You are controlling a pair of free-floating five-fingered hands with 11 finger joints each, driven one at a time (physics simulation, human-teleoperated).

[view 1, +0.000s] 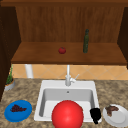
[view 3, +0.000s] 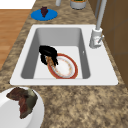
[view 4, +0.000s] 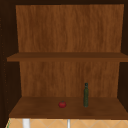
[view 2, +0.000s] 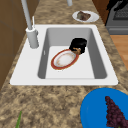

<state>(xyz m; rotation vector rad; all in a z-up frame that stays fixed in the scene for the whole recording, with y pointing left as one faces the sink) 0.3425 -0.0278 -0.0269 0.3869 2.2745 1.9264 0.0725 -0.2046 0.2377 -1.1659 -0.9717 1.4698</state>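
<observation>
A plate with a red rim and a white middle [view 2: 63, 60] [view 3: 65, 68] stands tilted in the white sink [view 1: 65, 83]. From the front a big red ball hides it. My right hand [view 1: 95, 114] is at the plate's right edge, low in the basin. In the side views the same hand [view 2: 79, 45] [view 3: 47, 52] has its fingers curled over the plate's rim.
A faucet [view 1: 68, 77] rises behind the basin. A blue plate of dark grapes [view 1: 18, 110] lies on the left counter, a white plate with brown food [view 1: 116, 115] on the right. A red fruit [view 1: 62, 50] and a green bottle [view 1: 86, 41] stand on the shelf above.
</observation>
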